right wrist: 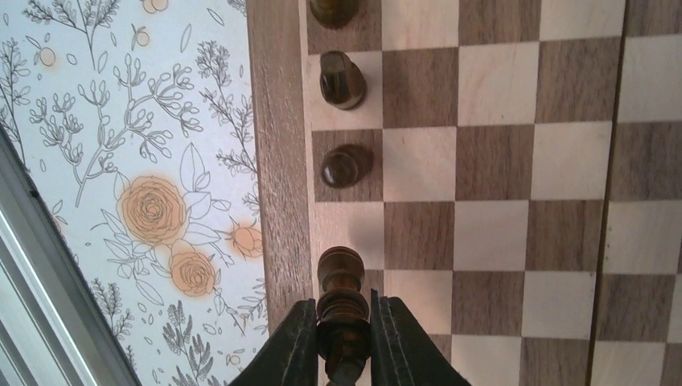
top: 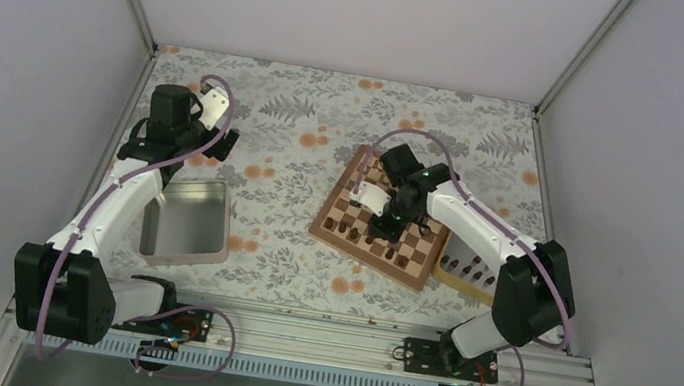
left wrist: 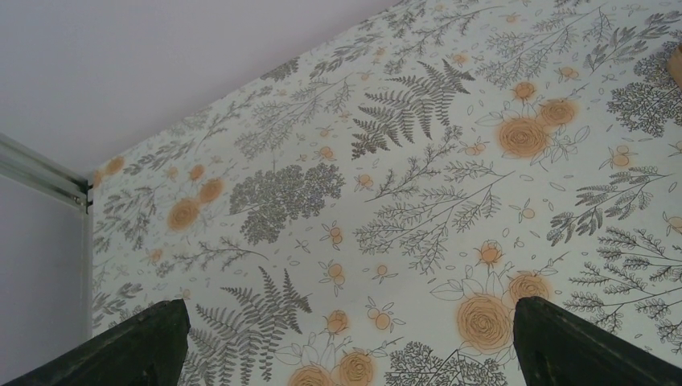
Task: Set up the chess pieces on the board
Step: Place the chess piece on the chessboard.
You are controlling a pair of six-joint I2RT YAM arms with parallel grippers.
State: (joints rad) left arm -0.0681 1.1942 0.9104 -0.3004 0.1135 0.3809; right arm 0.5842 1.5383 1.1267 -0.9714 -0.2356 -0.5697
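The chessboard (top: pixel 340 215) lies tilted right of the table's middle, with dark chess pieces (top: pixel 397 254) standing along its near edge. In the right wrist view the board (right wrist: pixel 499 161) fills the right part of the frame. My right gripper (right wrist: pixel 344 330) is shut on a dark brown chess piece (right wrist: pixel 341 289), held over the squares beside the board's left border. Three more dark pieces (right wrist: pixel 343 79) (right wrist: pixel 344 166) stand in that same column. The right gripper also shows over the board in the top view (top: pixel 384 221). My left gripper (left wrist: pixel 346 338) is open and empty above the floral cloth, at the far left in the top view (top: pixel 220 131).
A grey metal tin (top: pixel 187 222) sits near the left arm. A light wooden tray (top: pixel 468 271) with several dark pieces lies at the board's right. The enclosure walls close in the table on three sides.
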